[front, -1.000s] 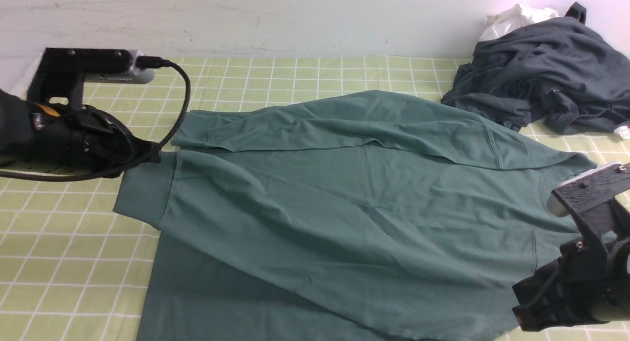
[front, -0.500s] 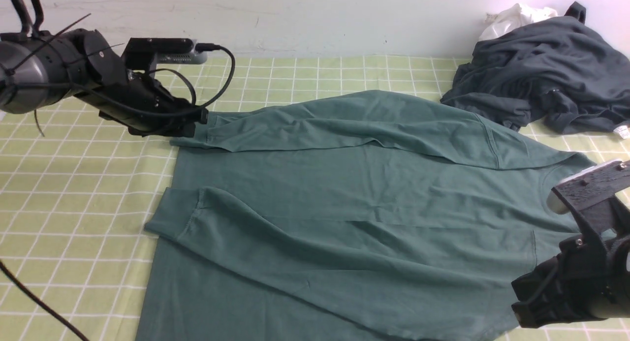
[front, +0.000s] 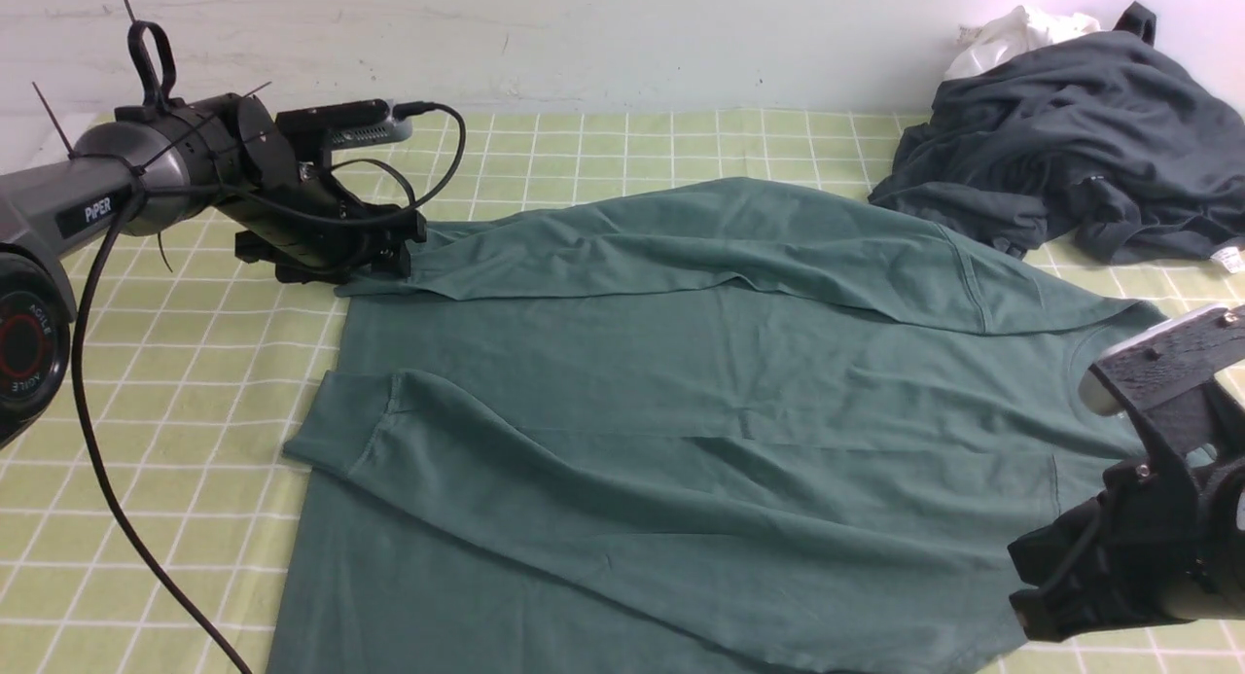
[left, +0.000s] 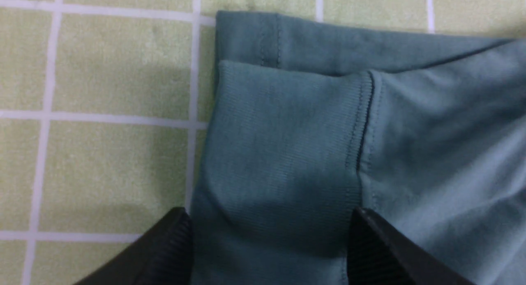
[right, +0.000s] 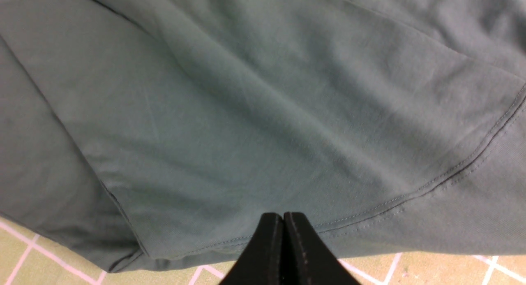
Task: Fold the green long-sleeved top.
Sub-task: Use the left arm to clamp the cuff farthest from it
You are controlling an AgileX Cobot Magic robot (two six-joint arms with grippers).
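Sleeve-folding seems in hand: top lies spread over the bench; left gripper, jaws apart, straddles the far cuff near the far-left corner; right gripper, fingers together, hangs over the near-right edge; next move calls for closing squarely on that cuff.

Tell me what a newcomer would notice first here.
The green long-sleeved top sprawls over most of the checked tablecloth, both sleeves laid across its body. The left tool sits open at the far-left cuff, straddling it; the right tool is shut over the top's near-right edge. A heap of dark grey garments with a white cloth sits in the far-right corner.
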